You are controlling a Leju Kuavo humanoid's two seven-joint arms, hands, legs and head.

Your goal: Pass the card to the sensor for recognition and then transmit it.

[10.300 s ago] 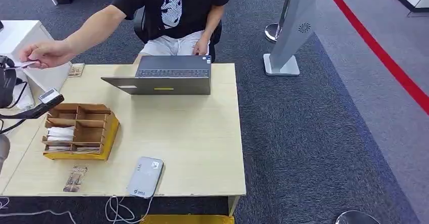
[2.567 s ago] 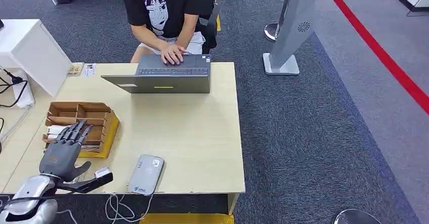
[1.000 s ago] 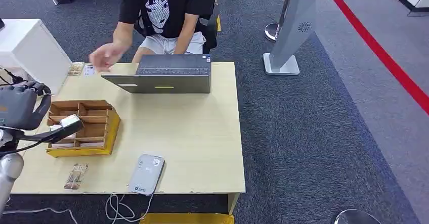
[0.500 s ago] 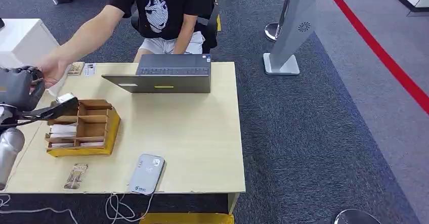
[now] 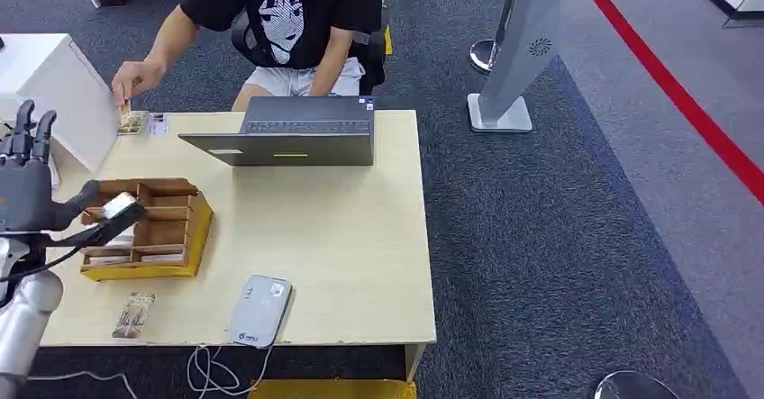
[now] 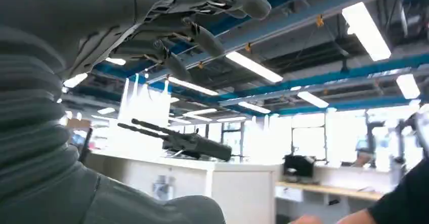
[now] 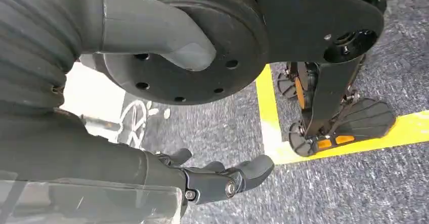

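Shirt (image 5: 286,12) print seems illegible; no readable text.

On your table (image 5: 342,237) the laptop (image 5: 288,133) sits at the far edge, with a person (image 5: 279,21) seated behind it. The compartment box (image 5: 149,228) lies toward the left side, cards (image 5: 108,257) in its near compartments. Nearer you, the sensor (image 5: 259,311) rests at the front edge, a small packet (image 5: 133,315) to its left. The raised left hand (image 5: 22,178) is left of the box.
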